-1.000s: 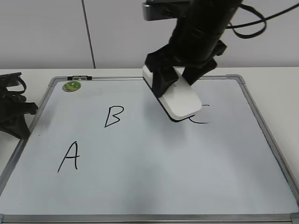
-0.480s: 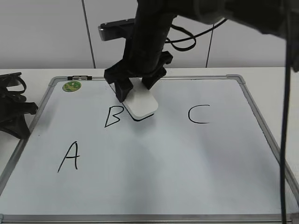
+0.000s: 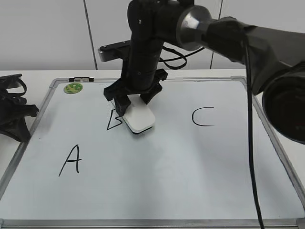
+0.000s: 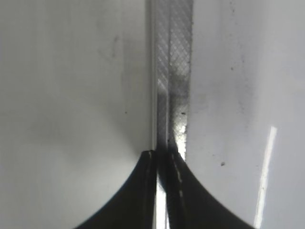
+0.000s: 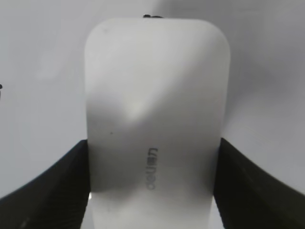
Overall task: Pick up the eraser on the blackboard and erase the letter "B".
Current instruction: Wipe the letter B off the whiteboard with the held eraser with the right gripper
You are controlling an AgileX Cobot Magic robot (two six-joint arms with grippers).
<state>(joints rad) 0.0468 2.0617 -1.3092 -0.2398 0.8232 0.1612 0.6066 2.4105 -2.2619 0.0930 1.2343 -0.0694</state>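
The white eraser (image 3: 139,119) lies flat on the blackboard (image 3: 167,167), covering the right side of the black letter "B" (image 3: 112,122). My right gripper (image 3: 135,100) is shut on the eraser's two long sides, reaching in from above and behind. In the right wrist view the eraser (image 5: 155,105) fills the space between the fingers of my right gripper (image 5: 152,148), its grey lettering facing up. My left gripper (image 3: 14,114) rests at the board's left edge. In the left wrist view my left gripper (image 4: 162,155) is shut and empty over the board's metal frame (image 4: 174,57).
A black "A" (image 3: 70,161) is at the lower left of the board and a black "C" (image 3: 202,117) to the right of the eraser. A small green round magnet (image 3: 73,88) sits at the far left corner. The right arm's cables hang over the board's right side.
My right gripper has carried the eraser leftwards from near the "C" to the "B" and lowered it onto the letter's right side. The left arm has not moved.
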